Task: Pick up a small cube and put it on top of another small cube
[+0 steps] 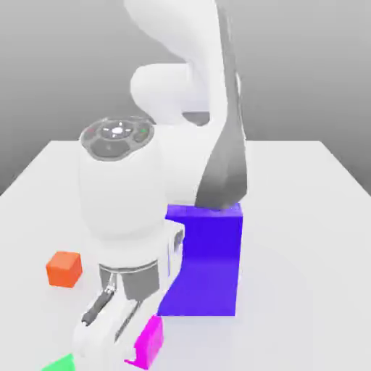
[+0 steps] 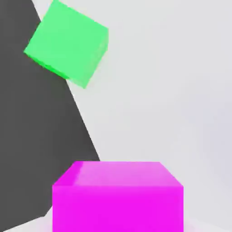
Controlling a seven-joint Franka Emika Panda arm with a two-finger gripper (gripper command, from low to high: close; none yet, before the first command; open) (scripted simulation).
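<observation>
Jaws pinching the pink cube [image 1: 151,339] low in the exterior view; risk: fast carry loosens it, or it lands skewed on the green cube [image 2: 67,41]

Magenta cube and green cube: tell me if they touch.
Apart. The hand view shows bare table between the magenta cube and the green cube.

Glossy white arm [image 1: 119,196], dark grey joints, round button-studded wrist cap [image 1: 116,136]
</observation>
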